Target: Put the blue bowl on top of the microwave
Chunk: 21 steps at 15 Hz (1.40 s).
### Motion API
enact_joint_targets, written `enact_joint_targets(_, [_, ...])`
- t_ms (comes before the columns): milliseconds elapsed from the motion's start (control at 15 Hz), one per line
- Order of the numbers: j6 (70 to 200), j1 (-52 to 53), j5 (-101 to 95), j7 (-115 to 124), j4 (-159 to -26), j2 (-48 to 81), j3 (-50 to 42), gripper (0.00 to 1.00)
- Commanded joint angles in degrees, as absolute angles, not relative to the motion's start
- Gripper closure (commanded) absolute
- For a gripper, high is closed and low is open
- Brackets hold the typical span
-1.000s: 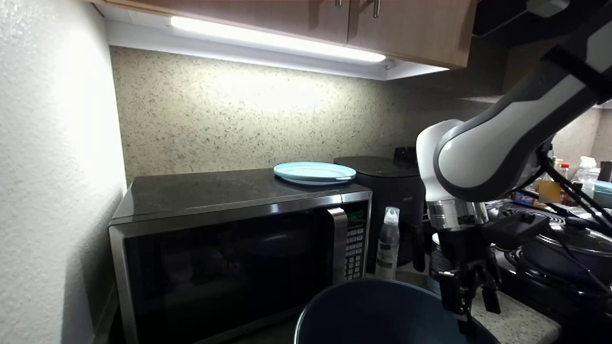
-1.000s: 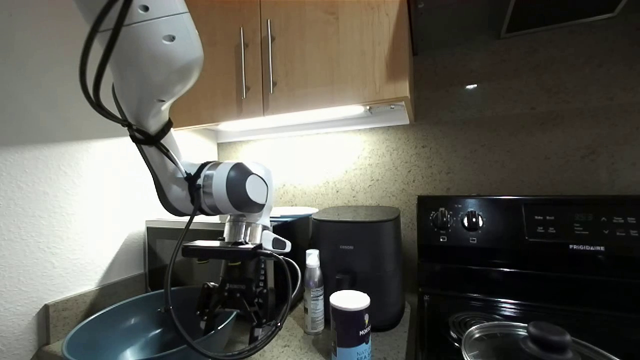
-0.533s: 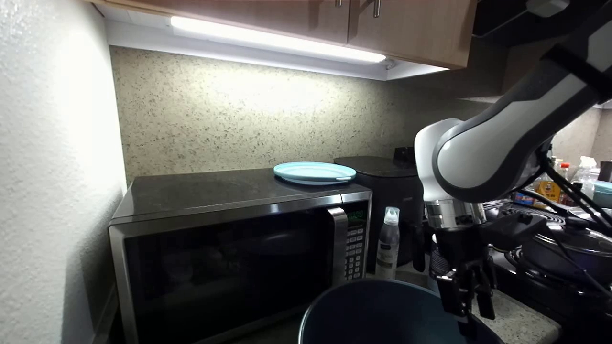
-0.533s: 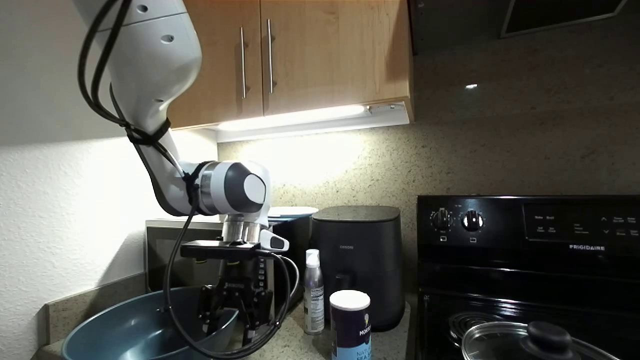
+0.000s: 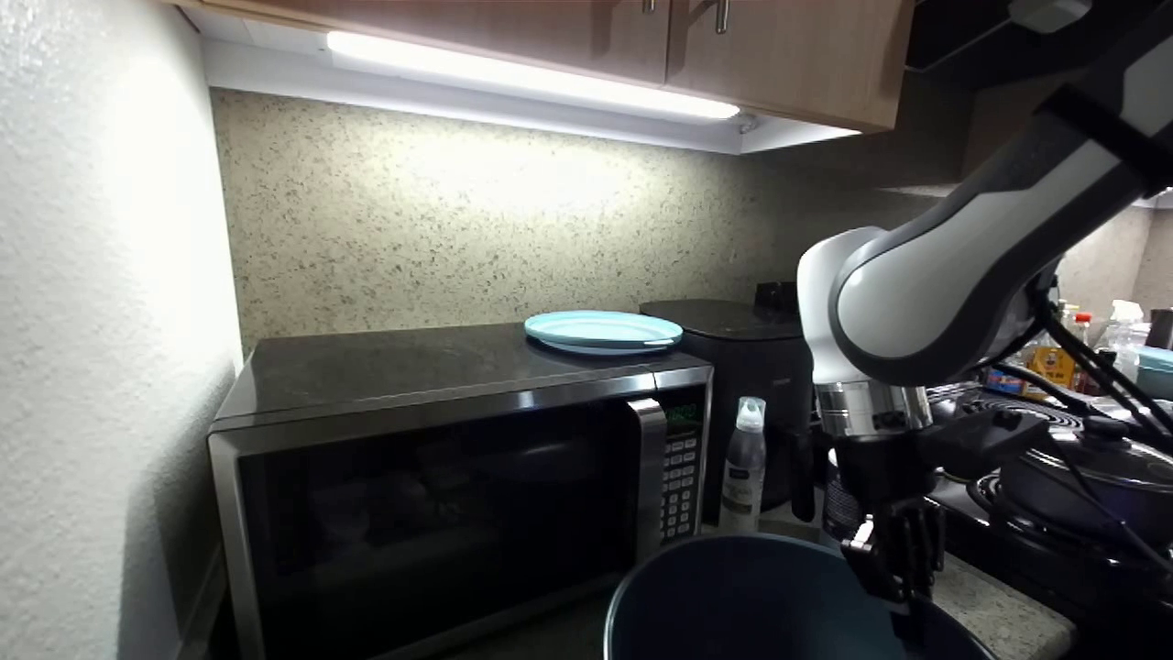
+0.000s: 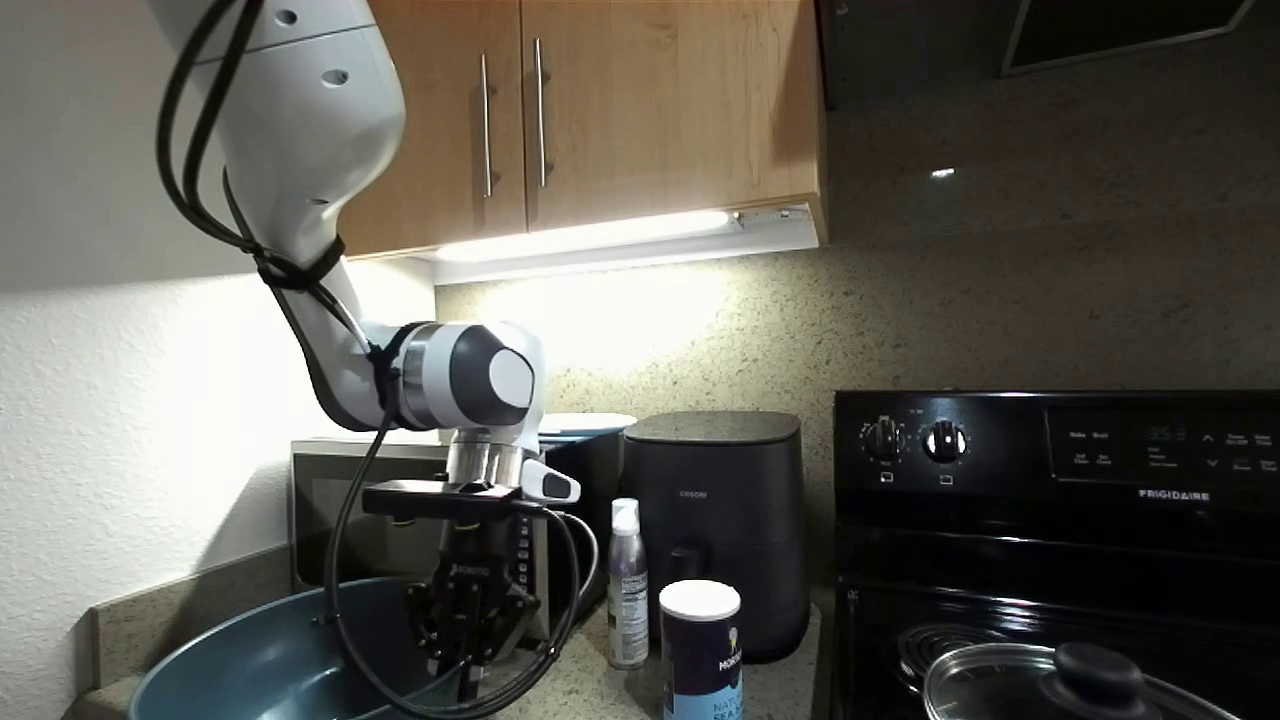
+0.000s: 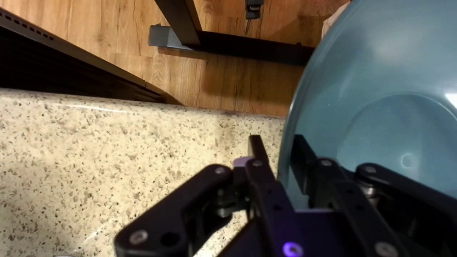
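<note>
The blue bowl (image 5: 761, 605) stands in front of the microwave (image 5: 422, 385), its lower part cut off by the frame; another exterior view shows the bowl (image 6: 270, 660) at the lower left. My gripper (image 6: 455, 675) points down over the bowl's rim on the side toward the salt canister. In the wrist view the gripper (image 7: 278, 140) straddles the rim of the bowl (image 7: 385, 71). One finger is inside, close against the wall; the other is outside, with a strip of counter visible between it and the rim. The jaws are partly closed.
A pale-blue plate (image 5: 603, 330) lies on the microwave's right end, below the cabinet light. A spray can (image 6: 628, 590), a black air fryer (image 6: 715, 530) and a salt canister (image 6: 700, 650) stand beside the arm. The stove (image 6: 1000, 560) is farther right. In the wrist view, the counter edge (image 7: 142, 107) drops to the floor.
The jaws have come from wide apart to much closer around the rim. The bowl has shifted slightly to the right in both exterior views. The arm has barely moved.
</note>
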<state>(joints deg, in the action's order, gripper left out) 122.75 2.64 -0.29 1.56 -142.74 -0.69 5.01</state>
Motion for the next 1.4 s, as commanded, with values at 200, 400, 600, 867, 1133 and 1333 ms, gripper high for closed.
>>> enact_joint_targets(200, [124.4,3.2,1.2,4.0,-144.6,-3.5,4.5,0.93])
enact_joint_targets(400, [126.3,3.9,0.7,5.4,-147.0,-8.0,5.1,0.92])
enact_joint_targets(600, [129.9,4.9,0.7,7.3,-150.3,-13.6,6.0,0.92])
enact_joint_targets(867, [133.1,6.1,2.9,9.5,-153.6,-20.2,6.6,0.92])
enact_joint_targets(1133, [131.2,5.9,2.0,8.3,-152.1,-18.9,6.6,0.92])
enact_joint_targets(1333, [131.2,6.0,2.3,8.7,-152.1,-19.1,6.8,0.92])
